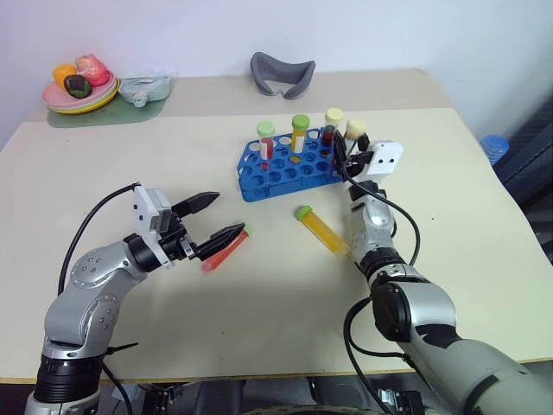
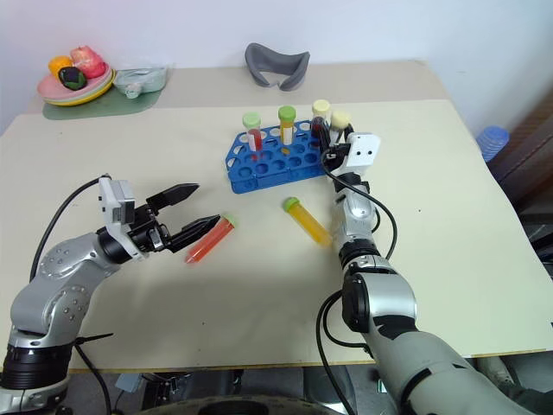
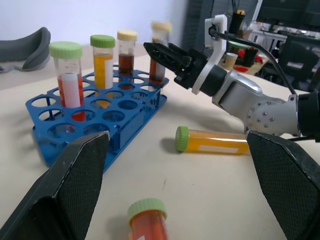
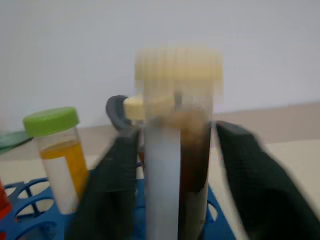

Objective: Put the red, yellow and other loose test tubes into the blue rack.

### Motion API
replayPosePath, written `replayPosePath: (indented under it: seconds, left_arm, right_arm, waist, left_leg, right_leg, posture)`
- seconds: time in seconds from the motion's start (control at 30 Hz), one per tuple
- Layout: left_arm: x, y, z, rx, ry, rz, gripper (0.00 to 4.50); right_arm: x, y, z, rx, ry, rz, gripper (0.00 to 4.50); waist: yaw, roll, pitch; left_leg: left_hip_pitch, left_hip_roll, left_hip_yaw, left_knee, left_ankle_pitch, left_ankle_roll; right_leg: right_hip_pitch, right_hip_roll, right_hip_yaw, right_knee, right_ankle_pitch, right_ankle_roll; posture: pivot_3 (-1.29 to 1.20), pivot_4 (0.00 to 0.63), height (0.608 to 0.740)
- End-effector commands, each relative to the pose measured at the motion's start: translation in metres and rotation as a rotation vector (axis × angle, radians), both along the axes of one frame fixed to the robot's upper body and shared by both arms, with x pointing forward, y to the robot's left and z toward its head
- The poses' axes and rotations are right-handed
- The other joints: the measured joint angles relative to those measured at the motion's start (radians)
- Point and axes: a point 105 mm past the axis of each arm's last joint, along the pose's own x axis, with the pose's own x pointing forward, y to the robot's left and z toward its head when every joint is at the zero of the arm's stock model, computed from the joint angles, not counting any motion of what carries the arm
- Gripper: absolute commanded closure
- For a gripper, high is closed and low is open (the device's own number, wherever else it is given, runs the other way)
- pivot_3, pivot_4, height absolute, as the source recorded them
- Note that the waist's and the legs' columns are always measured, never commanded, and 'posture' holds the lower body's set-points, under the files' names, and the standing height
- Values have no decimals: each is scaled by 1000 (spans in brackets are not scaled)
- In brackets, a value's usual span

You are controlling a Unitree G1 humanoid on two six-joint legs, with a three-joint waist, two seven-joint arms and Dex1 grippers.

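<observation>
The blue rack [image 1: 285, 177] stands mid-table. A dark-brown test tube with a pale-yellow cap [image 1: 354, 131] is upright at its right end. My right gripper [image 1: 344, 156] is open, with one finger on each side of that tube [image 4: 192, 165]. The yellow test tube with a green cap [image 1: 321, 230] lies on the table in front of the rack. Further left lies the red test tube [image 2: 210, 239], right beside the lower finger of my left gripper [image 1: 226, 214], which is open and holds nothing.
Three other tubes stand in the rack: a red one with a white band [image 1: 265, 140], a yellow one [image 1: 299, 132] and a dark one [image 1: 333, 126]. At the table's back are a grey curved object [image 1: 282, 75] and a plate of toy food [image 1: 80, 89].
</observation>
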Motion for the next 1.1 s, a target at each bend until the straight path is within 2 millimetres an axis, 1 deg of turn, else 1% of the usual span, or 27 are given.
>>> replayPosePath:
  seconds: [0.03, 0.07, 0.17, 0.27, 0.33, 0.4, 0.43, 0.53, 0.57, 0.63, 0.67, 0.73, 0.83, 0.9, 0.97, 1.0, 1.1]
  left_arm:
    - [-4, -2, 15, -4, -65, -13, 0]
    - [-4, -2, 14, -4, -64, -14, 0]
    - [-4, -2, 13, 4, -56, -11, 0]
    - [-4, -1, 11, 10, -45, -13, 0]
    - [-4, -1, 9, 10, -36, -16, 0]
    - [-4, 0, 8, 16, -23, -23, 0]
    - [-4, 1, 7, 25, -14, -38, 0]
    - [-6, 2, 4, 42, 12, -78, 0]
    - [-7, 3, 3, 51, 21, -101, 0]
    - [-9, 4, 0, 74, 42, -149, 0]
    - [-10, 5, -2, 81, 48, -164, 0]
    - [-16, 5, -4, 99, 70, -232, 0]
    - [-26, 8, -8, 172, 83, -352, 0]
    - [-32, 11, -11, 217, 94, -430, 0]
    - [-38, 12, -11, 243, 90, -494, 0]
    - [-40, 13, -10, 255, 89, -523, 0]
    - [-41, 14, -11, 291, 77, -554, 0]
  right_arm:
    - [-2, 5, 11, 19, -50, -10, 359]
    - [-2, 4, 12, 20, -51, -20, 63]
    - [-5, 6, 26, 34, -101, -3, 63]
    - [-15, 6, 47, 1, -152, 17, 63]
    - [-29, 4, 62, -26, -173, 33, 63]
    - [-46, 2, 70, -101, -138, 40, 63]
    - [-58, 0, 71, -113, -92, 72, 63]
    - [-87, -2, 67, -206, 39, 115, 63]
    - [-95, -3, 61, -247, 123, 141, 63]
    - [-114, -6, 55, -324, 242, 195, 63]
    - [-119, -7, 54, -345, 280, 211, 63]
    - [-133, -12, 45, -454, 418, 271, 63]
    - [-152, -13, 31, -586, 615, 417, 63]
    - [-157, -14, 24, -635, 715, 479, 63]
    - [-158, -14, 17, -651, 809, 529, 63]
    - [-156, -13, 13, -679, 838, 536, 63]
    - [-143, -7, 4, -658, 908, 557, 63]
  waist:
    - [-6, 0, 0]
    - [-10, 0, 0]
    - [-14, 0, 0]
    - [-12, 0, 0]
    - [-10, 0, 0]
    - [-8, 0, 0]
    - [-3, 0, 0]
    - [15, 0, 0]
    - [16, 0, 0]
    - [17, 0, 0]
    - [16, 0, 0]
    - [15, 0, 1]
    - [16, -1, 1]
    - [15, -1, 1]
    - [15, -1, 1]
    - [15, -1, 1]
    - [16, -2, 1]
  left_leg:
    - [0, 0, 0, 0, 0, 0]
    - [0, 0, 0, 0, 0, 0]
    - [0, 0, 0, 0, 0, 0]
    - [0, 0, 0, 0, 0, 0]
    - [0, 0, 0, 0, 0, 0]
    - [0, 0, -1, -1, 0, 0]
    - [0, 0, -1, -1, 0, 0]
    - [-1, 0, -1, -1, 0, 0]
    - [-1, 0, -1, -1, 0, 0]
    - [-1, 0, -1, -1, 0, 0]
    - [-1, 0, -1, -1, 0, 0]
    - [0, 0, -1, -1, 0, 0]
    - [0, 0, -1, -2, 0, 1]
    - [0, 0, 0, -3, -1, 1]
    - [0, 0, 0, -4, -1, 2]
    - [0, 0, 0, -4, -1, 2]
    - [-1, 0, 0, -5, -1, 2]
  right_leg:
    - [0, 0, 0, 0, 0, 0]
    - [0, 0, 0, 0, 0, 0]
    - [0, 0, 0, 0, 0, 0]
    - [0, 0, 0, 0, 0, 0]
    - [0, 0, 0, 0, 0, 0]
    - [0, 0, 0, 0, 0, 0]
    - [0, 0, 0, 0, 0, 0]
    - [-1, 0, 0, 0, -1, 0]
    - [-1, 0, 0, 0, -1, -1]
    - [0, 0, 0, 0, -1, -1]
    - [0, 0, 0, -1, -1, -2]
    - [0, 0, 0, -1, -2, -2]
    - [0, 0, 0, -2, -2, -3]
    - [0, 0, 0, -4, -2, -3]
    - [0, 0, 0, -5, -2, -3]
    - [0, 0, 0, -6, -2, -3]
    - [0, 0, 0, -8, -2, -3]
  posture:
    - [0, 150, 740]
    - [0, 150, 740]
    - [0, 150, 740]
    - [0, 150, 740]
    - [0, 150, 740]
    - [0, 150, 740]
    - [0, 150, 740]
    - [0, 150, 740]
    - [0, 150, 740]
    - [0, 150, 740]
    - [0, 150, 740]
    - [0, 150, 740]
    - [0, 150, 740]
    - [0, 150, 740]
    - [0, 150, 740]
    - [0, 150, 740]
    - [0, 150, 740]
